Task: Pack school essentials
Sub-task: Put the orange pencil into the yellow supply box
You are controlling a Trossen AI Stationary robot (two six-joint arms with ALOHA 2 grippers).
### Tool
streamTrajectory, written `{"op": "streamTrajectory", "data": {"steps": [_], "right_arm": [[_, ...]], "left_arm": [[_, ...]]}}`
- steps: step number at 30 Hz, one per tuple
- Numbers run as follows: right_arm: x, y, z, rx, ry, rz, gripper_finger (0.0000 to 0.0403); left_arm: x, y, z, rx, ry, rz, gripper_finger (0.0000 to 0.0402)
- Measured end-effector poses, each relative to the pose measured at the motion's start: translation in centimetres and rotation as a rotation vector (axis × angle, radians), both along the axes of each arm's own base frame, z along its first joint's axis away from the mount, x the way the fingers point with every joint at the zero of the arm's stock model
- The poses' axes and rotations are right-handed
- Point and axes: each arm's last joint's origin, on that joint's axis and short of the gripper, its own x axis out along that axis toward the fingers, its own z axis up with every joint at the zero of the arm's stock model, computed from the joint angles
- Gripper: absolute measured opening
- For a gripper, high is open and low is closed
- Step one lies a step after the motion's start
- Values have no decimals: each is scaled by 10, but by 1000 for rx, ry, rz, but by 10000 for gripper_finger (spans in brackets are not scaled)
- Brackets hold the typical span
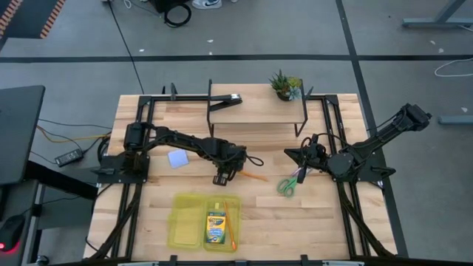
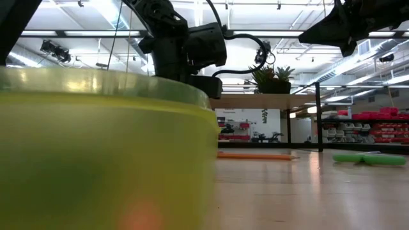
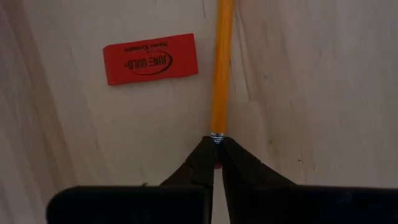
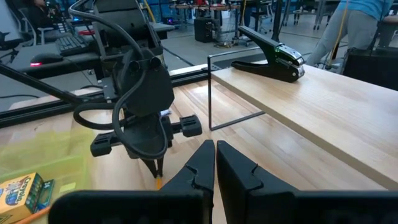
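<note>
An orange pencil (image 3: 221,68) lies flat on the wooden table (image 1: 310,229), with a red eraser (image 3: 150,58) flat beside it. My left gripper (image 3: 216,143) points steeply down at the table's middle (image 1: 220,179) and is shut on the pencil's end. A yellow-green tray (image 1: 185,222) near the front edge holds a crayon box (image 1: 215,227) and a pencil (image 1: 230,230). Green-handled scissors (image 1: 291,184) and a pale block (image 1: 176,158) lie on the table. My right gripper (image 4: 214,157) hovers shut and empty above the scissors' side (image 1: 303,155). My left gripper pinches the orange pencil's end at the metal ferrule (image 3: 216,137) between its two fingertips. The fingers come from above, pointing steeply down. The pencil lies flat on the table and runs straight away from the fingers.
A wooden riser shelf (image 1: 255,109) stands at the back, bearing a black clip-like tool (image 4: 273,59) and a small potted plant (image 1: 284,85). In the low view the tray's wall (image 2: 96,147) fills the near left. Bare wood lies right of the tray.
</note>
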Motion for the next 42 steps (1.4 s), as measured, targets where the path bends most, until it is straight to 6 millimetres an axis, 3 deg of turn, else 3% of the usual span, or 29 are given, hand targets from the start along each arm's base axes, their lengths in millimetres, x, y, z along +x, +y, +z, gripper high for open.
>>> {"op": "streamTrajectory", "data": {"steps": [5, 27, 36, 42], "right_arm": [[0, 0, 0, 0, 0, 0, 23], [0, 0, 0, -7, 4, 1, 23], [0, 0, 0, -2, 1, 1, 23], [0, 0, 0, -1, 2, 6, 23]], "left_arm": [[1, -3, 0, 28, 0, -14, 7], [25, -3, 51, 37, -75, -21, 2], [44, -14, 47, -28, -366, 14, 98], [44, -13, 34, -41, -450, 40, 131]]}}
